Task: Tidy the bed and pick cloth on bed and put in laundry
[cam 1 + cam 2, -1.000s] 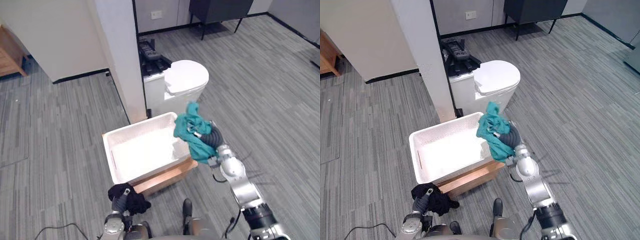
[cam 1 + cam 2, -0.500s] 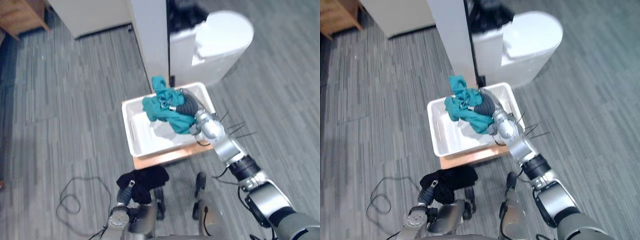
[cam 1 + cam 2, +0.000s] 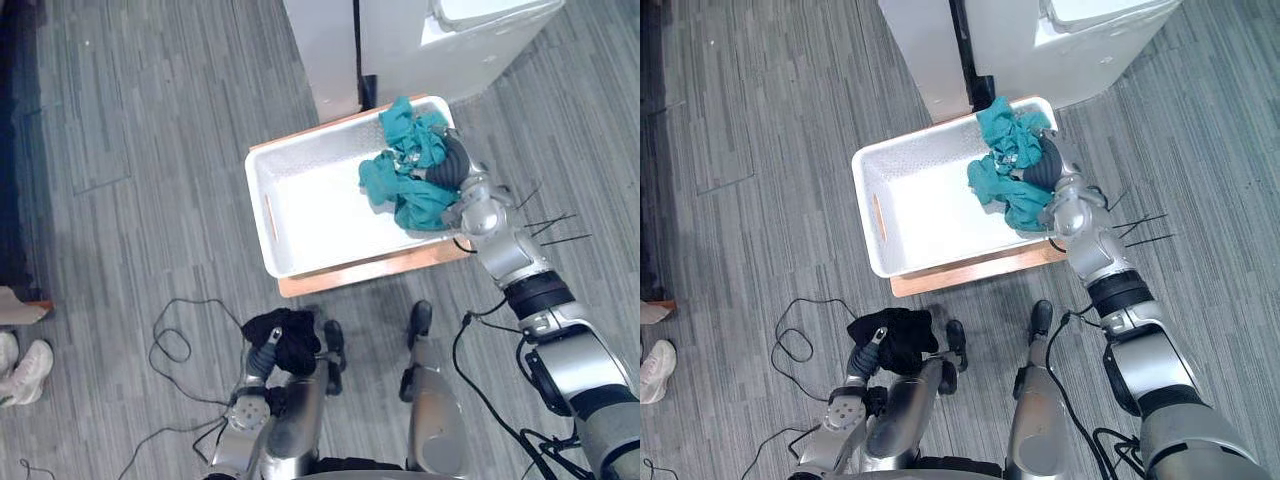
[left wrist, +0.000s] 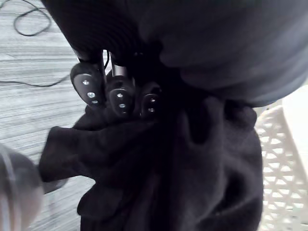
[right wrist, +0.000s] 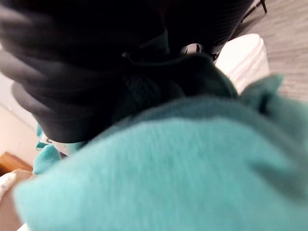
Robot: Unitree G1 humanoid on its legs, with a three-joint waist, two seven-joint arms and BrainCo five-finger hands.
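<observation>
No writing, label, number or sign is legible on the white perforated plastic basket [image 3: 310,205], the teal crumpled cloth [image 3: 405,180], the black bunched cloth [image 3: 290,335] or the grey striped carpet floor [image 3: 150,150].

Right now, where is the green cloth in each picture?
Left eye view: cloth over the basket's far right corner.
Right eye view: cloth over that same corner of the basket.
Right wrist view: cloth very close to the camera.
Shared landmark: the white basket, also in the left wrist view.
</observation>
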